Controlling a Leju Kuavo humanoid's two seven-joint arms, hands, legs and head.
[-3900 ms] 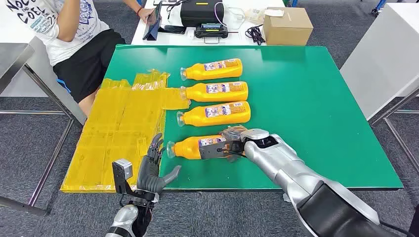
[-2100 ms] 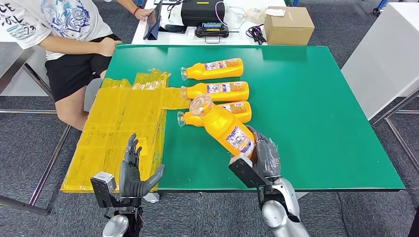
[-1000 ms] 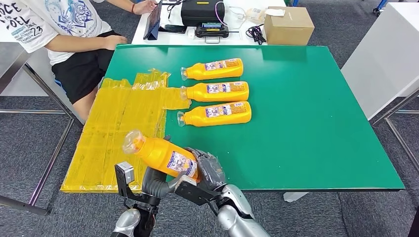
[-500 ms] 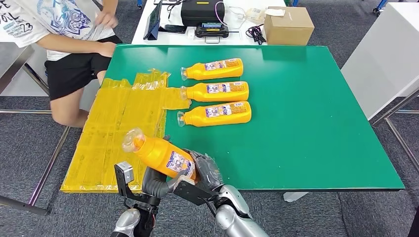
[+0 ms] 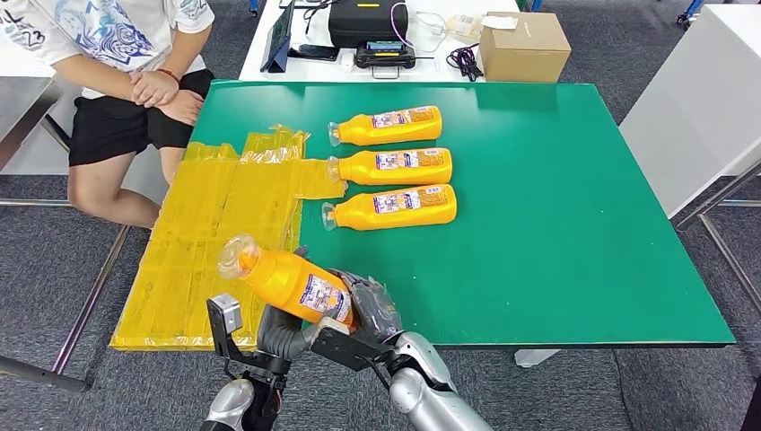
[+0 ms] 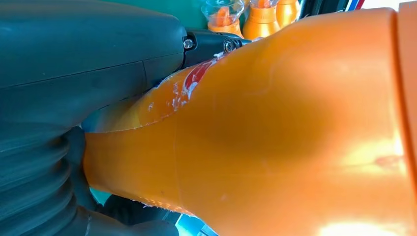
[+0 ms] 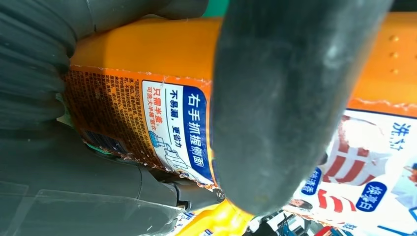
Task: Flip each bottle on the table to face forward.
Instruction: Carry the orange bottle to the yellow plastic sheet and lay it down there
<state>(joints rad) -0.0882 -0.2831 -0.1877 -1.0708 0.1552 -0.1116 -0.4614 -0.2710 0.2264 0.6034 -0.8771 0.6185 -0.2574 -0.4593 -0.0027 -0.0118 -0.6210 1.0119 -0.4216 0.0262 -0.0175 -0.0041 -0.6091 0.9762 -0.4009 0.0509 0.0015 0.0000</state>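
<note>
I hold one orange bottle (image 5: 289, 285) off the table (image 5: 556, 224), near its front left corner, tilted with its clear cap (image 5: 236, 255) up and away to my left. My right hand (image 5: 370, 307) wraps the bottle's lower body, fingers over the label; in the right wrist view a thick grey finger (image 7: 290, 98) crosses the label. My left hand (image 5: 285, 334) is under the bottle and closes on it too, its thumb against the orange side in the left wrist view. Three other bottles (image 5: 388, 167) lie on their sides in a row on the green table, caps pointing left, labels up. Yellow sheeting (image 5: 215, 233) covers the table's left edge. A person (image 5: 117, 63) sits by the back left corner.
</note>
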